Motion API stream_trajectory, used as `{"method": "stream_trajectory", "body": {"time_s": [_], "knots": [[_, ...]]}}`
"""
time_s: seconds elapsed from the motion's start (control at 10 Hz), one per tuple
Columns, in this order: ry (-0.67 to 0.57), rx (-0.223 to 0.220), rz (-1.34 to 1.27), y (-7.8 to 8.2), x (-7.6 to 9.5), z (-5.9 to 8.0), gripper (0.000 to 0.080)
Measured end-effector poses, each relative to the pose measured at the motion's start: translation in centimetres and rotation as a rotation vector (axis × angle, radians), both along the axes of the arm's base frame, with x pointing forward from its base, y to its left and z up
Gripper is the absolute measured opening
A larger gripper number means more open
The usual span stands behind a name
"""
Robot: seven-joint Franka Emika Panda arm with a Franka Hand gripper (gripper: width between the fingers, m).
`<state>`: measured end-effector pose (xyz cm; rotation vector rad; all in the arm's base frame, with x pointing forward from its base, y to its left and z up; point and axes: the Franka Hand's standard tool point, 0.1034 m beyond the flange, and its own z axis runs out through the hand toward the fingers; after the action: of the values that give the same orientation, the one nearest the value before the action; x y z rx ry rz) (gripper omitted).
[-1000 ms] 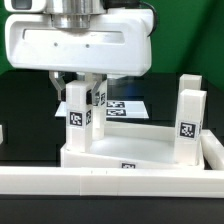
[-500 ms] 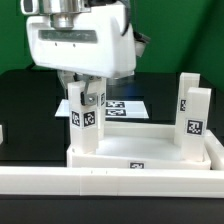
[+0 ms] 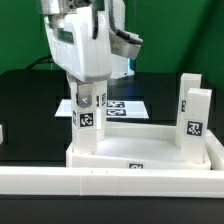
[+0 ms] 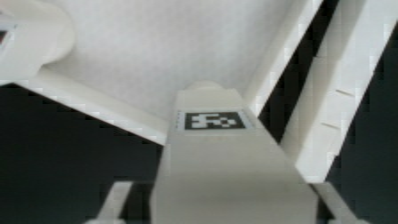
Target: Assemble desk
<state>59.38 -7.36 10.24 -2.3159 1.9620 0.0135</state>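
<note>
1. Exterior view: my gripper (image 3: 88, 96) clamps an upright white leg (image 3: 86, 122), jaws closed snugly on its upper sides.
2. That leg stands at the desk top's (image 3: 150, 150) nine o'clock corner; a second leg (image 3: 192, 115) stands at three o'clock.
3. Wrist view: the leg's tagged end (image 4: 215, 121) faces me above the tray (image 4: 160, 50).

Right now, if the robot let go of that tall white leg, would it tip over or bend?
Probably not bend: the leg looks like stiff, square plastic. It might tip, being tall and narrow, unless its foot is already seated in the desk top corner; I cannot tell.
</note>
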Motion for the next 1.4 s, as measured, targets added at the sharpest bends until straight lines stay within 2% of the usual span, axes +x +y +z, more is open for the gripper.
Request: {"method": "stream_trajectory", "body": {"time_s": [0.4, 0.7, 0.8, 0.9, 1.0, 1.4], "knots": [[0.014, 0.013, -0.195, 0.19, 0.08, -0.02, 0.0291], [0.01, 0.007, -0.13, 0.24, 0.06, -0.07, 0.0293], [0.005, -0.002, -0.03, 0.26, 0.0, -0.11, 0.0465], [-0.002, -0.012, 0.089, 0.38, -0.01, -0.14, 0.0606], [-0.005, -0.024, 0.197, 0.53, -0.04, -0.19, 0.0636], [-0.023, -0.063, 0.608, 0.83, 0.0, -0.21, 0.0649]]}}
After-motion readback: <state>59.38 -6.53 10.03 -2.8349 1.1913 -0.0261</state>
